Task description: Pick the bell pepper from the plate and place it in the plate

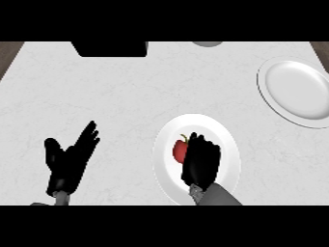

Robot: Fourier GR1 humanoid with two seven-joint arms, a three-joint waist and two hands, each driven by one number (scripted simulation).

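Observation:
A red bell pepper [180, 149] with a green stem lies on the near white plate [220, 132], just left of centre. My right hand [201, 161] is over that plate, its fingers curled against the pepper's right side and hiding part of it. A second white plate [298, 91] sits bare at the far right of the counter. My left hand [71, 157] rests open at the lower left, fingers up and spread, away from both plates.
A black object [110, 48] stands at the counter's far edge, left of centre. A grey round thing [207, 43] peeks in at the far edge. Dark wooden floor shows past the counter's left and right edges.

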